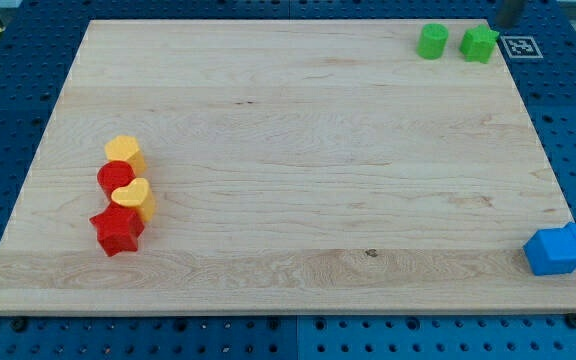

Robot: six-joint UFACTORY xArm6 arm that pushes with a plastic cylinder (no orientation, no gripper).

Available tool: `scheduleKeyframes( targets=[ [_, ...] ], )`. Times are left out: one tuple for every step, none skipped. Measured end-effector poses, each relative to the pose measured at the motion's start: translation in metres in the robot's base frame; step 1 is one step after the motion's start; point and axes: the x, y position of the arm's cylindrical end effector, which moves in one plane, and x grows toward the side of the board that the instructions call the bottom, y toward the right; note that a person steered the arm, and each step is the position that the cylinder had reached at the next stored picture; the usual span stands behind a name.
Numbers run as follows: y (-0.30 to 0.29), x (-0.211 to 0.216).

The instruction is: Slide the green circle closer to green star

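Observation:
The green circle (432, 41) sits near the board's top right corner. The green star (479, 44) lies just to its right, with a narrow gap between them. My tip (506, 25) shows at the view's top edge, just above and to the right of the green star, apart from the green circle.
At the left, a yellow block (125, 152), a red circle (115, 178), a yellow heart (131, 197) and a red star (116, 231) are clustered together. Two blue blocks (562, 249) sit at the board's bottom right corner. A black-and-white marker (519, 46) lies beside the green star.

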Motion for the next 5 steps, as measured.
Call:
scheduleKeyframes(
  targets=[
    [-0.062, -0.008],
    [-0.081, -0.007],
    [-0.127, 0.0],
    [-0.162, 0.001],
    [-0.154, 0.031]
  ],
)
